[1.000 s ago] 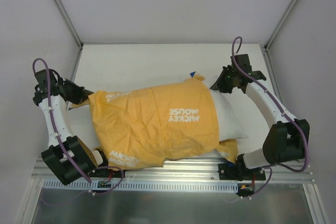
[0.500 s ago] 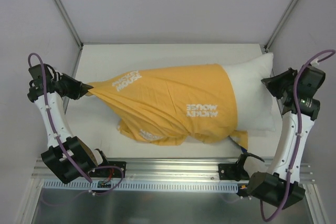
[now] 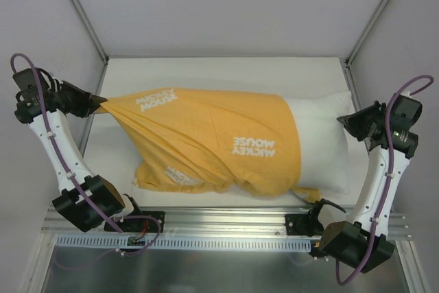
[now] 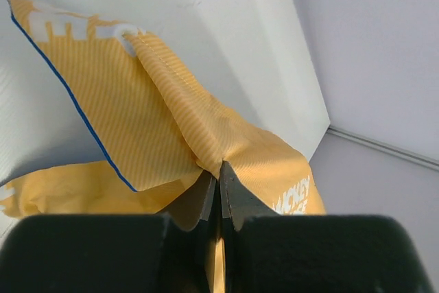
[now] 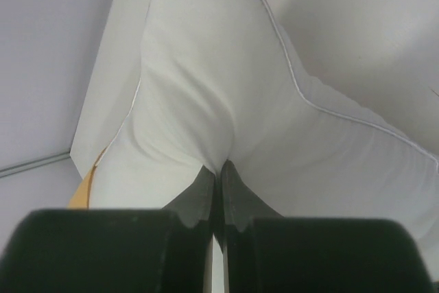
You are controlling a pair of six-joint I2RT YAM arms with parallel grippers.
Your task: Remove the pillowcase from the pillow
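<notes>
The pillowcase point(image 3: 212, 142) lies orange-yellow side up with white "MICKEY MOUSE" lettering, stretched taut toward the left. It still covers the left and middle of the white pillow point(image 3: 322, 145), whose right end sticks out bare. My left gripper point(image 3: 98, 103) is shut on the pillowcase's left end, seen pinched in the left wrist view point(image 4: 219, 167). My right gripper point(image 3: 345, 122) is shut on the pillow's right edge, with white fabric bunched between its jaws in the right wrist view point(image 5: 218, 167). A blue hem line point(image 4: 68, 94) shows on the pillowcase.
The white table point(image 3: 206, 73) is boxed in by grey walls at left, right and back. A metal rail point(image 3: 226, 228) runs along the near edge by the arm bases.
My left gripper has pulled the pillowcase's end further left and up. The pillowcase has slid left, and more of the pillow's right end shows. The right gripper has moved further right and up.
</notes>
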